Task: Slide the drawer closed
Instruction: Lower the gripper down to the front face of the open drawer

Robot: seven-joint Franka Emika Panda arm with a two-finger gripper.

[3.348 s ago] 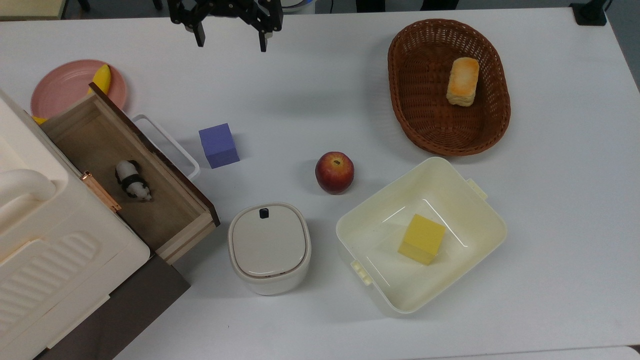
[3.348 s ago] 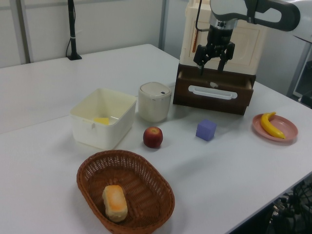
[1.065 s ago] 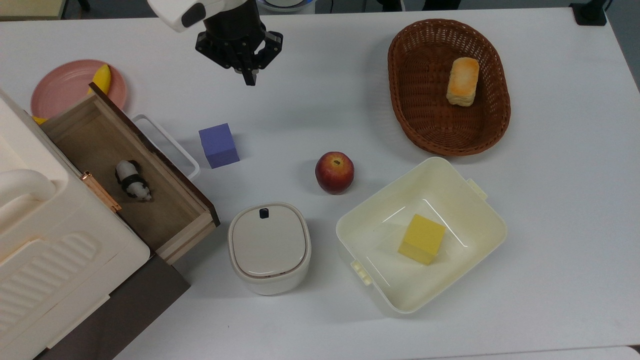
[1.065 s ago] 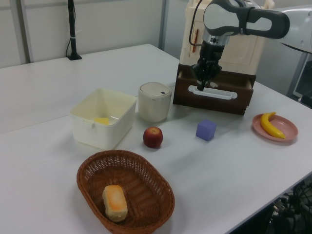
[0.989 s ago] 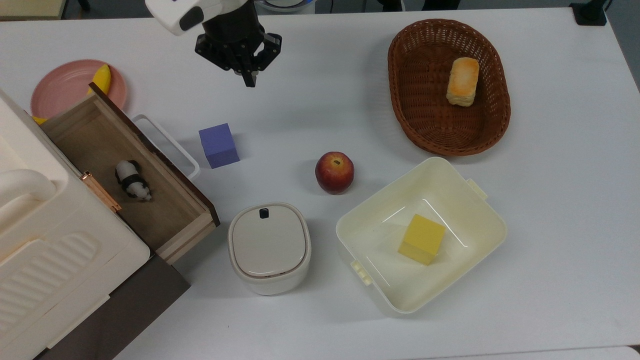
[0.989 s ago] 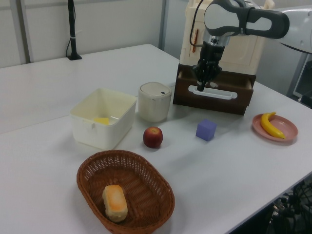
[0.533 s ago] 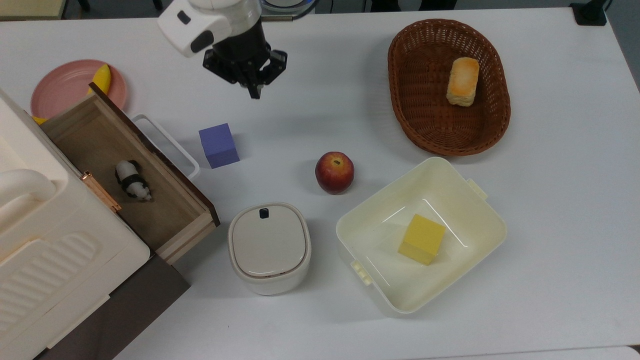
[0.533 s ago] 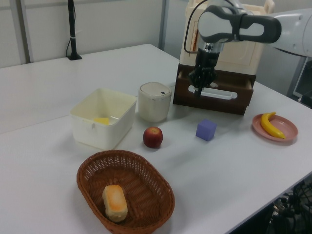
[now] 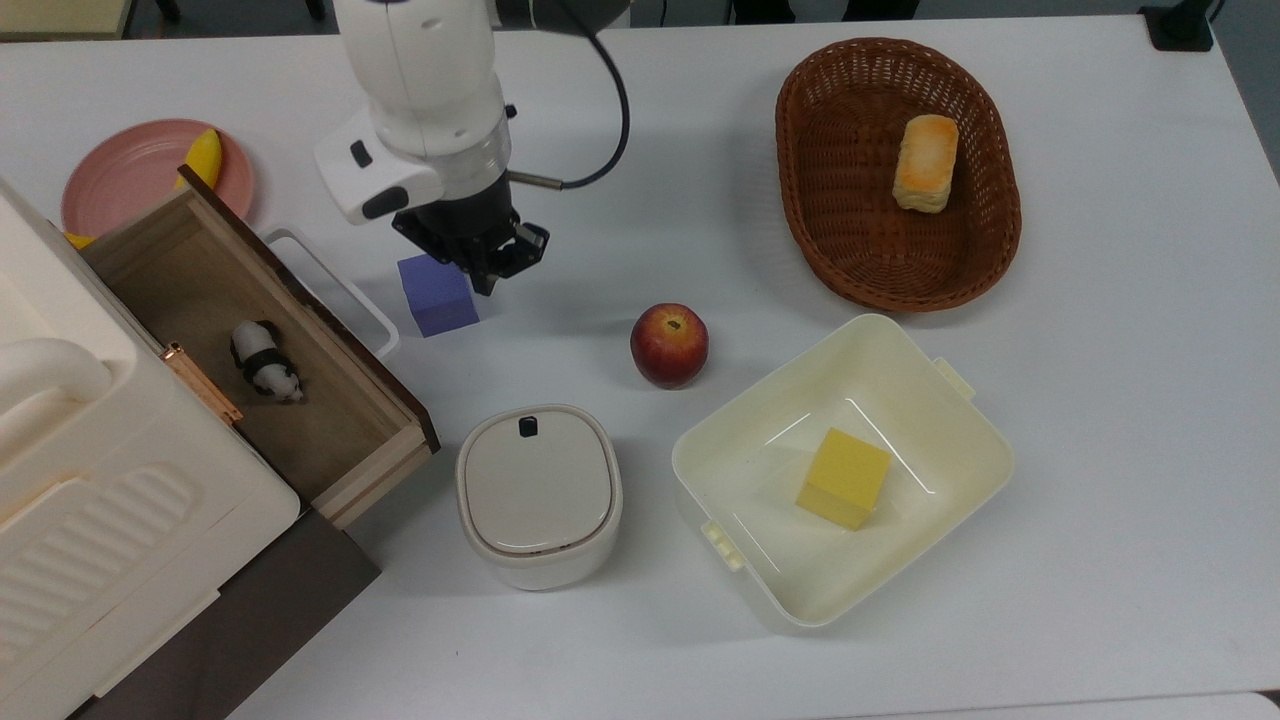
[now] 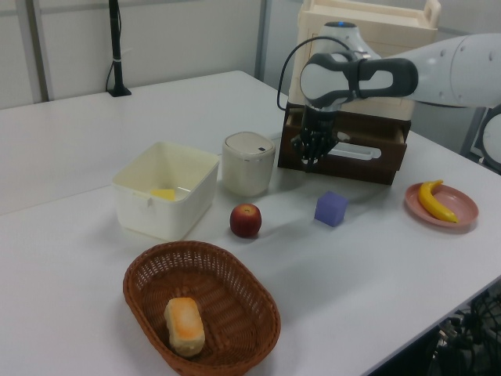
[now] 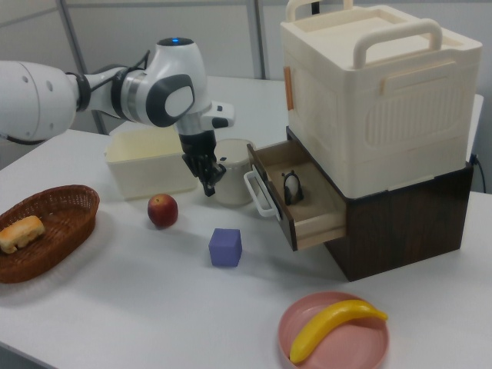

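Observation:
The drawer (image 9: 200,285) stands pulled out of the cream cabinet (image 9: 100,520) at the top view's left. Its light-wood box holds a small panda toy (image 9: 265,372). The dark front panel (image 9: 352,345) carries a white loop handle (image 9: 345,282). My gripper (image 9: 488,282) hangs shut and holding nothing, to the right of the handle, over the far right corner of a purple cube (image 9: 437,297). In the left view the gripper (image 10: 311,162) is in front of the drawer front (image 10: 383,166). In the right view the gripper (image 11: 209,187) is left of the handle (image 11: 256,192), apart from it.
A white lidded container (image 9: 538,495) sits by the drawer's near corner. An apple (image 9: 669,344), a cream tub (image 9: 960,440) with a yellow block, and a wicker basket (image 9: 810,180) with bread lie to the top view's right. A pink plate (image 9: 130,170) with a banana is behind the drawer.
The arm has come from the table's far edge down toward the purple cube and the drawer front. The fingers, open 3.3 s ago, are now shut. The drawer has not moved.

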